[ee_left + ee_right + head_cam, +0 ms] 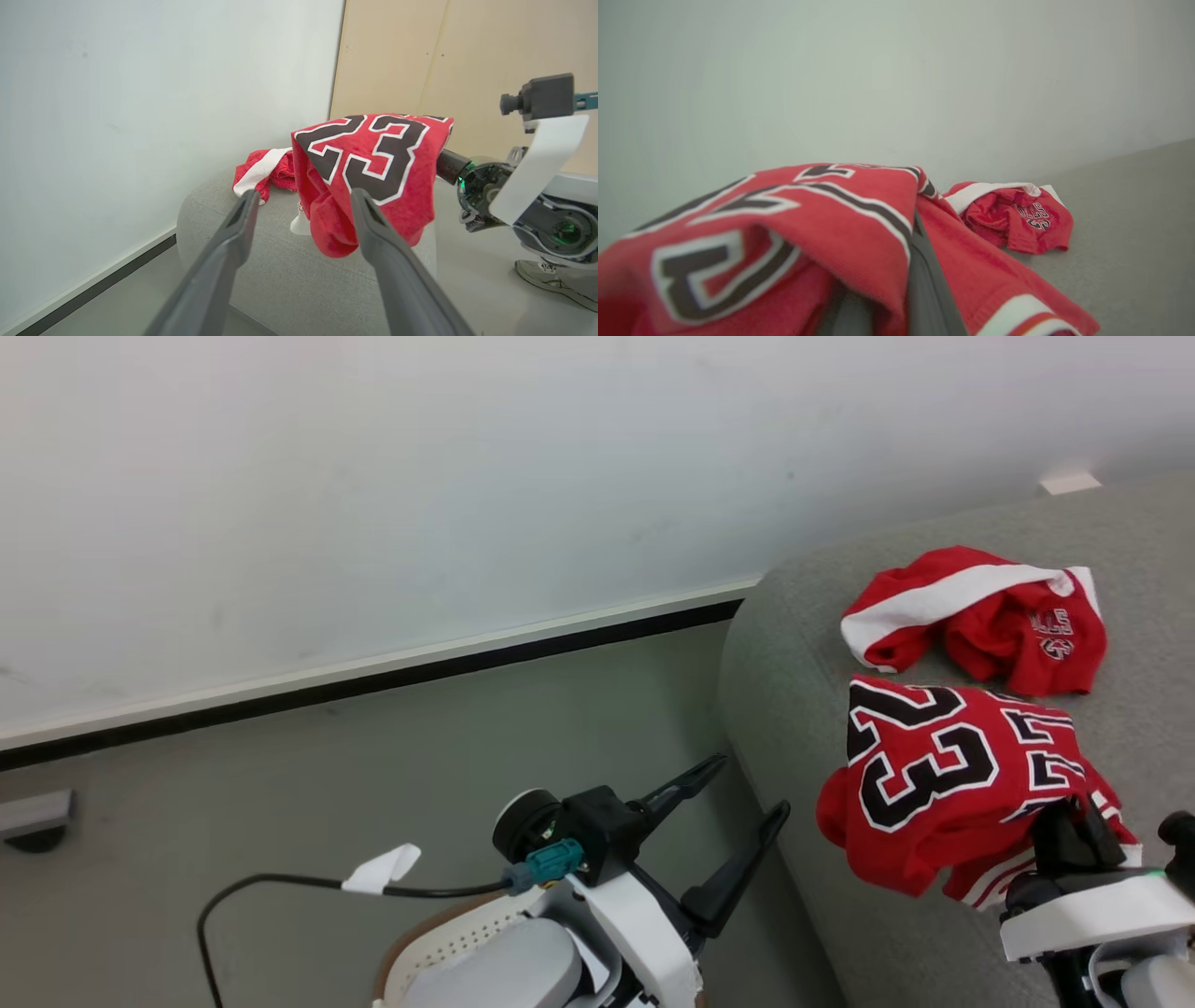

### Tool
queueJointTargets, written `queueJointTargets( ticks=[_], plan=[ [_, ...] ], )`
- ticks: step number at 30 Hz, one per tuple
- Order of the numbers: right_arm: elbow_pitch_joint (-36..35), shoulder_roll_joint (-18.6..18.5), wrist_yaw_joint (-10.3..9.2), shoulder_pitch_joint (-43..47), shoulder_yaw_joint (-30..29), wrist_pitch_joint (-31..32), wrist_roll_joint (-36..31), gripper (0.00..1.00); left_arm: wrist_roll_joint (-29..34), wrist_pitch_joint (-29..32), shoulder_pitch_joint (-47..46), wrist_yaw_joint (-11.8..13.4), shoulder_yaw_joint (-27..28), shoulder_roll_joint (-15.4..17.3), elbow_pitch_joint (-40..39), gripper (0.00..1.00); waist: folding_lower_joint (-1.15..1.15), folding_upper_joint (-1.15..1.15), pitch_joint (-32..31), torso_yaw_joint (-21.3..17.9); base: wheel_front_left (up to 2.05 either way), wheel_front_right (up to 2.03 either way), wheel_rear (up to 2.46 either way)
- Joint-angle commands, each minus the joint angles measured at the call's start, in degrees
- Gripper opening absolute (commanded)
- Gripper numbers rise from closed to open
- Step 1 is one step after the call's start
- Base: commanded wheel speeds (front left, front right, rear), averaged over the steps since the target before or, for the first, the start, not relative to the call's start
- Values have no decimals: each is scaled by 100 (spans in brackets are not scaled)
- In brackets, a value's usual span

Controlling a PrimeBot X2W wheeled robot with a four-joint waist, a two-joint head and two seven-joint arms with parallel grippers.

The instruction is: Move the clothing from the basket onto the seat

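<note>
The right claw point(1074, 826) sits at about 4 o'clock in the head view, its dark fingers buried in the jersey point(943, 775). In its own wrist view the two fingers stand close together with red cloth bunched over and around them, so it is clamped on the jersey point(784, 219). From the left wrist view the jersey point(373, 158) hangs from that claw with the "23" facing out, and its lower folds droop over the front edge of the seat point(280, 261). The second red piece point(980, 616), with its broad white band, lies crumpled on the seat point(803, 644) at about 2 o'clock, just beyond the jersey and apart from both claws. The left claw point(752, 786) is near 6 o'clock, over the floor point(467, 737) beside the seat's rounded side. Its fingers are spread wide, hold nothing and point toward 2 o'clock. In its own view the left claw point(304, 193) faces the jersey across a gap. The basket point(448, 933) shows at 6 o'clock under the left arm, with part of its holed wall and brown rim visible. A black cable point(280, 882) with a white tag runs to the left wrist.
</note>
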Motion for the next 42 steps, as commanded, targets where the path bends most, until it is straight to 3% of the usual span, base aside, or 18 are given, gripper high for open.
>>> queueJointTargets(
  ticks=[1, 12, 23, 31, 35, 42],
  plan=[
    [-90, 89, -13, 157, -68, -18, 19, 0, 84, -4, 113, 4, 40, 30, 2, 100, 0, 0, 90, -278, 0, 0, 0],
    [-448, 274, -13, 472, -263, -19, -58, 0, 430, -7, 350, -103, 343, 32, -96, 100, 0, 0, 224, -722, 0, 0, 0],
    [-446, 43, -13, -262, -458, -19, 138, 0, 728, -8, 141, -233, 467, 95, -144, 100, 0, 0, 950, -588, 0, 0, 0],
    [-102, -806, -13, -1443, -1175, -18, 165, 0, 902, 101, -351, -298, 451, 368, -265, 100, 0, 0, 2150, -58, 0, 0, 0],
    [53, -1321, -13, -1812, -1995, -18, -99, 0, 948, 173, -584, -284, 508, 507, -400, 100, 0, 0, 2737, 298, 0, 0, 0],
    [700, -1779, -13, -2049, -2785, 36, -392, 0, 966, 225, -803, -217, 666, 760, -598, 100, 0, 0, 3464, 696, 0, 0, 0]
  ],
)
